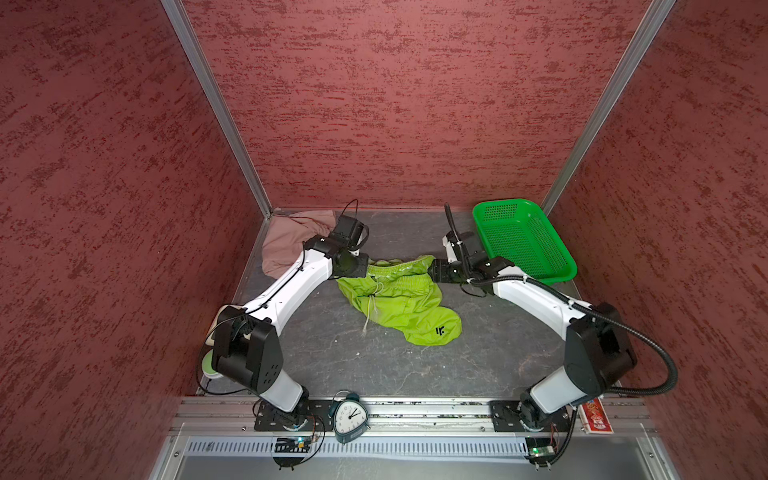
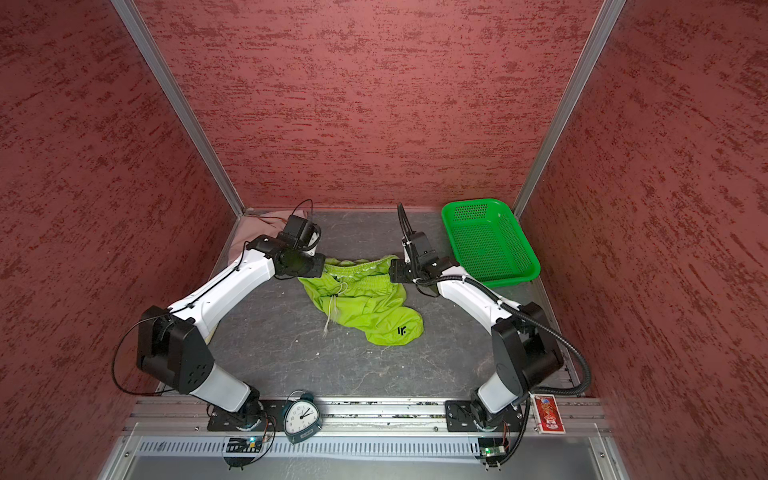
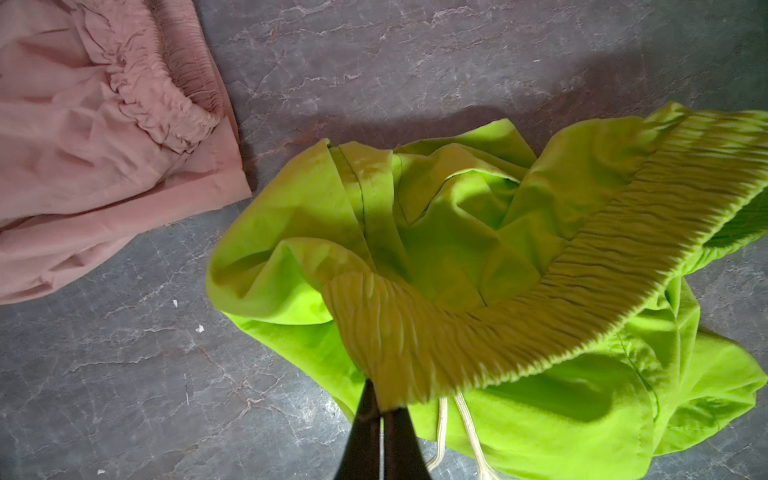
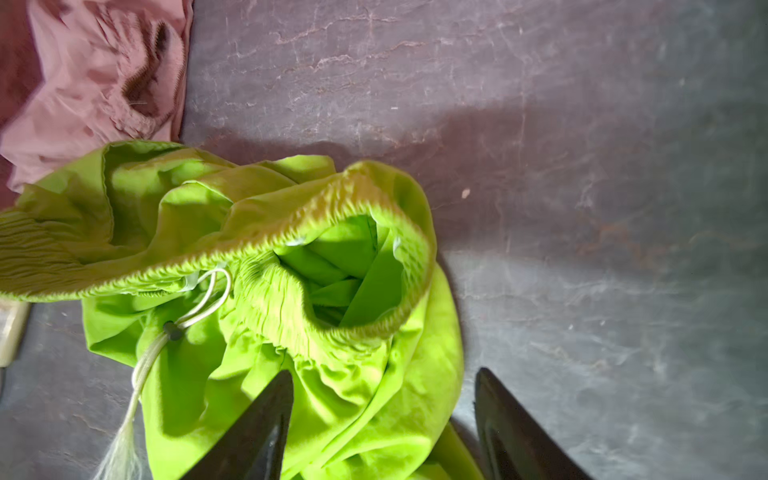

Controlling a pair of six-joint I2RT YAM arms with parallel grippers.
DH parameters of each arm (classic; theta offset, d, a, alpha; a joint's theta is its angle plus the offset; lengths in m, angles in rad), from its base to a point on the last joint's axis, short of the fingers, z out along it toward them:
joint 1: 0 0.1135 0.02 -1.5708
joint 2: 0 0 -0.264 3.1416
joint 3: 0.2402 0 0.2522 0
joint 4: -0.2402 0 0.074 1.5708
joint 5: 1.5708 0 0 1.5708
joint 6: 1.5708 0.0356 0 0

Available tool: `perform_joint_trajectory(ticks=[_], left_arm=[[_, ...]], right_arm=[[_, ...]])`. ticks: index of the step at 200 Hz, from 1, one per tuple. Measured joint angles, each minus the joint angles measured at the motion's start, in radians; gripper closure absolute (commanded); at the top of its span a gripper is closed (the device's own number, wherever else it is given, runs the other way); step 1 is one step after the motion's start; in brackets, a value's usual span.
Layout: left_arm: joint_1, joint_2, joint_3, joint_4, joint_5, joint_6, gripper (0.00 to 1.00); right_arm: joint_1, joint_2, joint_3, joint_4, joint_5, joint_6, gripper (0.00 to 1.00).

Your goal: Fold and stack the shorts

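Okay so, the lime green thin cloth shorts [image 1: 395,299] sit bunched in the middle of the grey stone-look tabletop [image 1: 332,365], between my arms. The dusty pink cloth shorts [image 1: 286,243] are heaped in the far left corner. Left gripper [image 3: 380,409] is clenched on the ribbed elastic waistband [image 3: 540,307]. Right gripper [image 4: 382,374] hangs over the other end, jaws spread, gripping nothing. Fabric looks light, floppy and a bit slick, so I reckon it slumps wherever it's unsupported. Best hold is the thick gathered waistband, clear of the pale drawstring [image 1: 371,309]. Only writing: a small black logo [image 1: 440,331] on one leg, maybe two letters and a dot, can't read it for sure.
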Motion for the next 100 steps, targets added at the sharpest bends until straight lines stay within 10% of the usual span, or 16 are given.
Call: perform_joint_trajectory(ticks=[100], left_arm=[[-0.039, -0.117, -0.088, 0.033, -0.036, -0.056, 1.00]], right_arm=[[0.036, 0.149, -0.040, 0.276, 0.004, 0.189, 0.37]])
